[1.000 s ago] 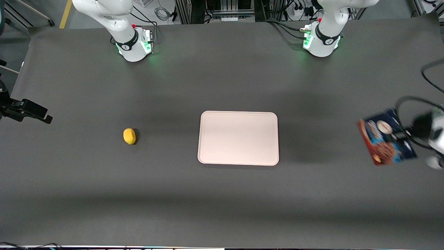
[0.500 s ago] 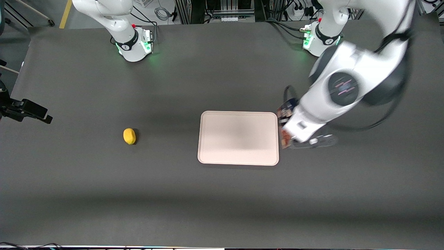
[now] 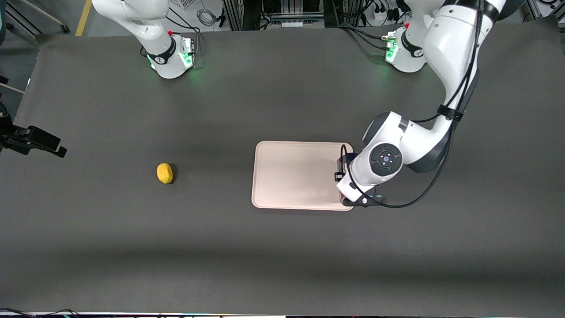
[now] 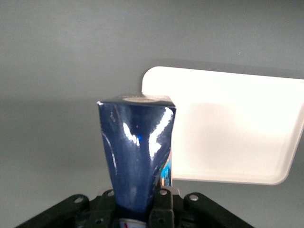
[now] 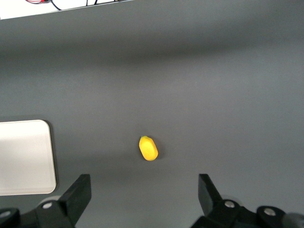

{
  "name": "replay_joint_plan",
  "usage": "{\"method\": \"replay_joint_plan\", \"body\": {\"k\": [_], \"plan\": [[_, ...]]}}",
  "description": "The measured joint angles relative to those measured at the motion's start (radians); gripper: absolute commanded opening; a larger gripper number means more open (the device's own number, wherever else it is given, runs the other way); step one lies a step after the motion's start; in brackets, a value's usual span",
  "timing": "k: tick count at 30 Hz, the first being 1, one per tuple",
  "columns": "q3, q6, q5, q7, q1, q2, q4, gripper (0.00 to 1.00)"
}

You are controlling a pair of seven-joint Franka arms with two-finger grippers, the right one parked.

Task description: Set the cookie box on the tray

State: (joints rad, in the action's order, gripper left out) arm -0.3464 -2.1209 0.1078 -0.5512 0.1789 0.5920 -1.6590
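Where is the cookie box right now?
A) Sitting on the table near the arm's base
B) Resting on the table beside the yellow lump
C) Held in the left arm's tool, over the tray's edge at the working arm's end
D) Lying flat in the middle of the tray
C: the cookie box is pinched in the tool, hanging by the tray rim, not set down.

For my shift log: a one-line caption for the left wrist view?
Gripper shut on the navy cookie box, held above the table beside the tray's edge.

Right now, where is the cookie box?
The cookie box is held in the gripper, above the tray edge toward the working arm's end.
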Motion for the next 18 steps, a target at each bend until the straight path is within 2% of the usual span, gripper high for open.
{"method": "replay_joint_plan", "body": {"k": [1, 2, 3, 4, 5, 18], "plan": [[0.0, -0.005, 0.0, 0.0, 0.0, 0.0, -0.005, 0.13], [-0.001, -0.01, 0.001, 0.0, 0.001, 0.0, -0.01, 0.26], [-0.001, -0.013, 0.001, 0.0, 0.002, 0.0, -0.012, 0.51], [-0.001, -0.017, 0.001, 0.0, 0.002, 0.0, -0.015, 0.85], [-0.002, -0.023, 0.002, 0.0, 0.003, -0.001, -0.018, 1.0], [-0.001, -0.074, 0.002, 0.0, 0.006, -0.017, -0.046, 1.0]]}}
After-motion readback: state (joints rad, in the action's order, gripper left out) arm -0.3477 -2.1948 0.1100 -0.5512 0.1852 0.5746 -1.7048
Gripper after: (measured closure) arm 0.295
